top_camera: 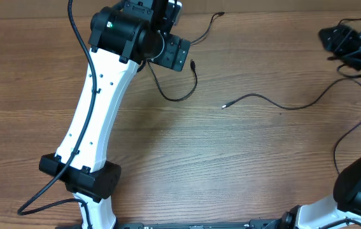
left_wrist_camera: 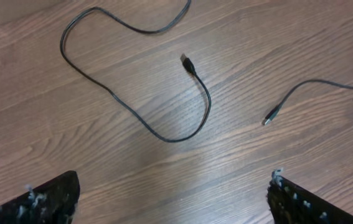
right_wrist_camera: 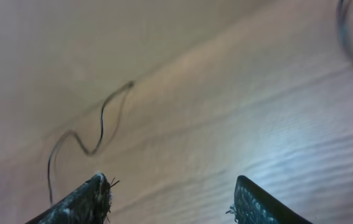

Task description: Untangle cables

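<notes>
Lying apart on the table (top_camera: 186, 159), thin black cables (left_wrist_camera: 164, 139), loosely curved, plug-tipped

Overhead view: free passage over the table (top_camera: 231, 172) at lower centre. Obstacles: looped cable (top_camera: 179, 98) at upper centre, second cable (top_camera: 256, 95) running centre to right, left arm (top_camera: 100, 108) crossing the left side.

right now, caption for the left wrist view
Open left gripper above a looped cable and a second cable on the table.
</notes>
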Available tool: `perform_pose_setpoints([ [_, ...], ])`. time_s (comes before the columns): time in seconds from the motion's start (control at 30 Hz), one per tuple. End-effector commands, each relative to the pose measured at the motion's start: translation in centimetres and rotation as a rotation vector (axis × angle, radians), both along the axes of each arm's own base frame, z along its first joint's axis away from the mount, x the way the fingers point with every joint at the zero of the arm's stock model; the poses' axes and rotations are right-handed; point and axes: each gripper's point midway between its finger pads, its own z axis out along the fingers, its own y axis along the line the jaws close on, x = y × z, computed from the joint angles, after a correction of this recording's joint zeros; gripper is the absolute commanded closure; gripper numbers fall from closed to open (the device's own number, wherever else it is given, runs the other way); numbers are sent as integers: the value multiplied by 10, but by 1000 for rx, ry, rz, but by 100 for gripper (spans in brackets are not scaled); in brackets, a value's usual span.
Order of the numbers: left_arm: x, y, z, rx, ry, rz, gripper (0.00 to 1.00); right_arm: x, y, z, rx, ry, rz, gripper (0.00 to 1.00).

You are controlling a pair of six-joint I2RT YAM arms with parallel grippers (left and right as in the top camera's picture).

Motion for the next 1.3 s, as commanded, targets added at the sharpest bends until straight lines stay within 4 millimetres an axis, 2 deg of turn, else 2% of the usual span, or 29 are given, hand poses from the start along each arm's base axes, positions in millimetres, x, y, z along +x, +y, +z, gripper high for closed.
perform_pose_setpoints([
  [0.0, 2, -2, 0, 1, -9, -7, 3, 6, 41, -5, 73, 48, 18, 31],
  [0.13, 2, -2, 0, 0, -6, -9, 3, 3, 65, -27, 103, 194, -165, 26],
  [0.27, 0, -5, 0, -16, 0, -19, 3, -18, 77, -69, 138, 384, -505, 23],
  [0.43, -2, -8, -1, -28, 10, -29, 3, -39, 113, -105, 241, 476, -728, 27],
  [0.53, -2, -7, -1, -27, 13, -28, 2, -42, 127, -118, 292, 464, -849, 34],
  [0.6, -2, -7, -1, -27, 14, -28, 3, -43, 134, -128, 304, 453, -876, 34],
  [0.67, -3, -9, -1, -34, 17, -33, 13, -38, 140, -136, 294, 429, -867, 41],
  [0.77, -4, -10, -1, -47, 23, -27, 13, -30, 145, -148, 282, 397, -867, 48],
  [0.87, -5, -10, -2, -53, 33, -12, 12, -32, 146, -167, 292, 436, -912, 47],
  [0.97, -6, -9, -2, -51, 37, -12, 12, -42, 144, -191, 270, 500, -960, 41],
  [1.27, -9, -8, -4, -45, 50, -11, 13, -63, 146, -242, 199, 646, -977, 40],
])
